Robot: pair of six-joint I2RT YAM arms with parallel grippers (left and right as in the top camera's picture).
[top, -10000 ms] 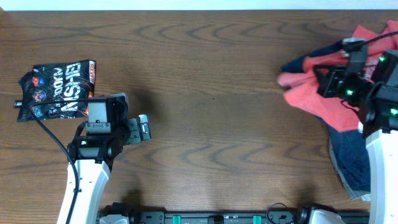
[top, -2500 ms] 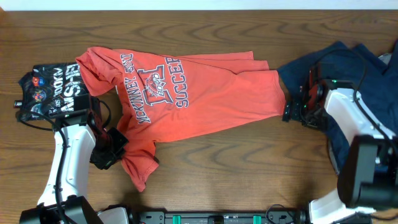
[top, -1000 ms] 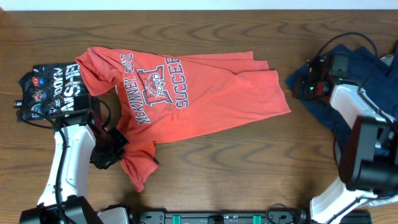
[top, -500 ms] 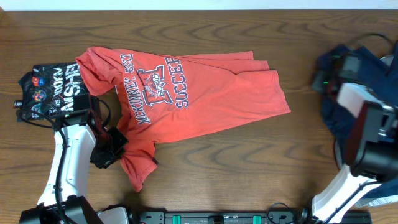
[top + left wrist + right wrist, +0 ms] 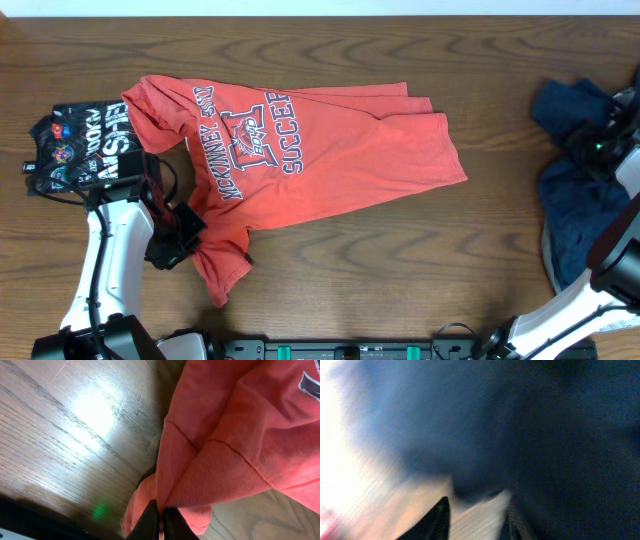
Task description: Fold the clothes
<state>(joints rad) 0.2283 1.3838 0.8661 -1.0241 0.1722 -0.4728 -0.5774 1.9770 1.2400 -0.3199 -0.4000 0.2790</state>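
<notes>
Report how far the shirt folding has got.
Done: the red T-shirt lies spread print-up on the table. In hand: the left gripper pinches its shoulder by the near sleeve; the right gripper is open over the navy garment. Left: every fold.

Count of each kind:
- Coral-red T-shirt (image 5: 330, 160) with navy-and-white soccer print: one.
- Dark navy garment heap (image 5: 572, 205) at the right edge: one heap, can't tell whether it is a single piece or several.
- Glossy black snack packet (image 5: 75, 145): one.
- Grippers: two, the left gripper (image 5: 161, 519) and the right gripper (image 5: 477, 512).
- Wooden tabletop (image 5: 400, 280): one.
</notes>
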